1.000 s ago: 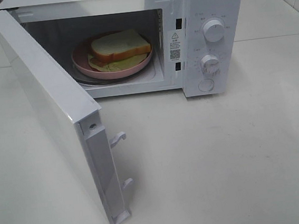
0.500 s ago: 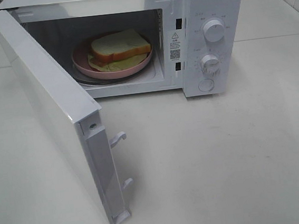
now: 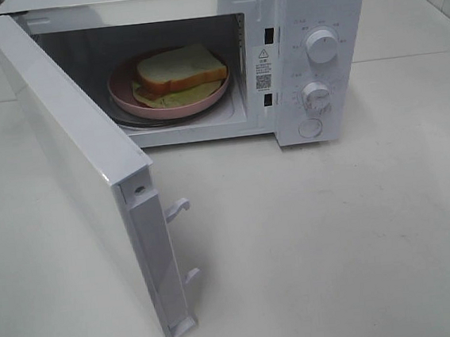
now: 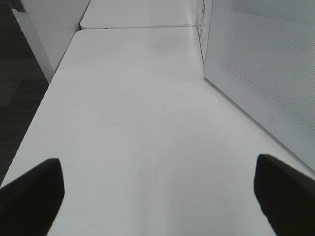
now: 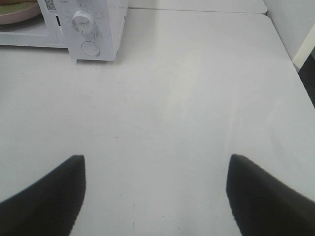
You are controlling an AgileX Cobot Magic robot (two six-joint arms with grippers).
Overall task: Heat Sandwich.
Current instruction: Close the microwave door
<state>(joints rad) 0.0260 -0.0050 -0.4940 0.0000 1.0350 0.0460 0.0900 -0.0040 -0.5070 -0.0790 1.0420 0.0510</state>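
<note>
The sandwich [image 3: 178,69], white bread over a green layer, lies on a round pink plate [image 3: 126,98] inside the white microwave [image 3: 330,15], whose door [image 3: 81,166] hangs wide open toward the front left. Neither arm appears in the exterior high view. My left gripper [image 4: 157,196] is open over bare white table, with the outer face of the door [image 4: 261,69] beside it. My right gripper [image 5: 155,196] is also open above the table, well back from the microwave's knob panel [image 5: 83,22]; a sliver of the pink plate [image 5: 19,14] shows there.
Two round knobs [image 3: 322,46] and a button [image 3: 310,127] sit on the microwave's right panel. Door latch hooks [image 3: 177,209] stick out from the door's edge. The white table [image 3: 335,237] spreads in front; its edge [image 4: 44,103] drops to dark floor.
</note>
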